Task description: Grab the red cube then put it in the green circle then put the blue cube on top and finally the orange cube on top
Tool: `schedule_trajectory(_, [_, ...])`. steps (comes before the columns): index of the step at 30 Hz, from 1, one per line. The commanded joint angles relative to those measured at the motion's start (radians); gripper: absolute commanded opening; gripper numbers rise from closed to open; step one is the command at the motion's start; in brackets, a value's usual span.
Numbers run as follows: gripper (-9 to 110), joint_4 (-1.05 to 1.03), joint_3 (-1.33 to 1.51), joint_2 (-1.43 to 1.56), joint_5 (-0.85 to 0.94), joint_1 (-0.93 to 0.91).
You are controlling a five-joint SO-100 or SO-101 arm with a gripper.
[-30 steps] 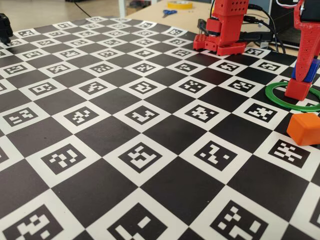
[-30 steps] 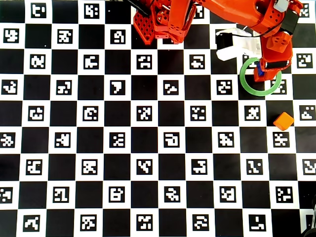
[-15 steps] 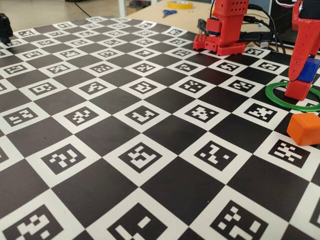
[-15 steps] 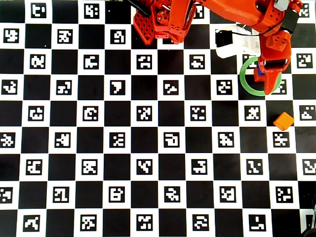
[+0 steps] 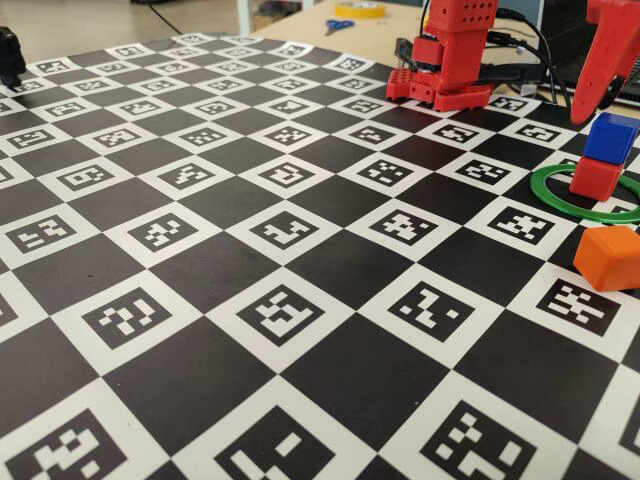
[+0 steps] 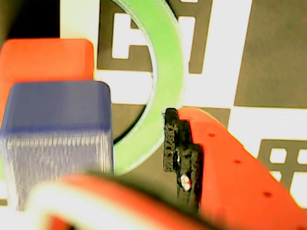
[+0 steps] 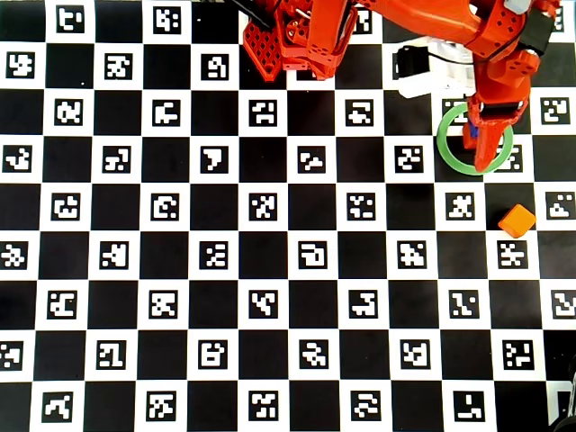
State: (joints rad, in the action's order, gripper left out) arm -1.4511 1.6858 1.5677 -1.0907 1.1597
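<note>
Item: matte blue cube (image 5: pixel 611 137) atop matte red cube (image 5: pixel 596 178), inside flat green plastic ring (image 5: pixel 552 193) near the board's right edge. Red gripper (image 5: pixel 583 105) jaws apart, empty. Matte orange cube (image 5: pixel 610 257) next: lift clear, grip squarely, lower centred.

Lighting: bright, even, diffuse in fixed and overhead views; shadows soft and faint. Focus: wrist view mildly soft, blue cube (image 6: pixel 57 139) and gripper finger (image 6: pixel 225 163) soft-edged, whites blown out. Fixed view: far upper edge slightly soft. Overhead view: sharp throughout
</note>
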Motion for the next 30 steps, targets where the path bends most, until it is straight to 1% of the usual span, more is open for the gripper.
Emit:
schedule_trajectory(1, [57,-0.084,-0.133,0.072,-0.011,0.000])
schedule_trajectory(7, [57,-0.195,-0.238,0.061,-0.018,0.000])
schedule_trajectory(16, [57,-0.275,-0.541,-0.092,-0.064,-0.005])
schedule_trajectory(25, [55,-0.247,-0.770,-0.295,-0.104,-0.078])
schedule_trajectory(30, [53,-0.175,-0.802,-0.348,-0.149,-0.144])
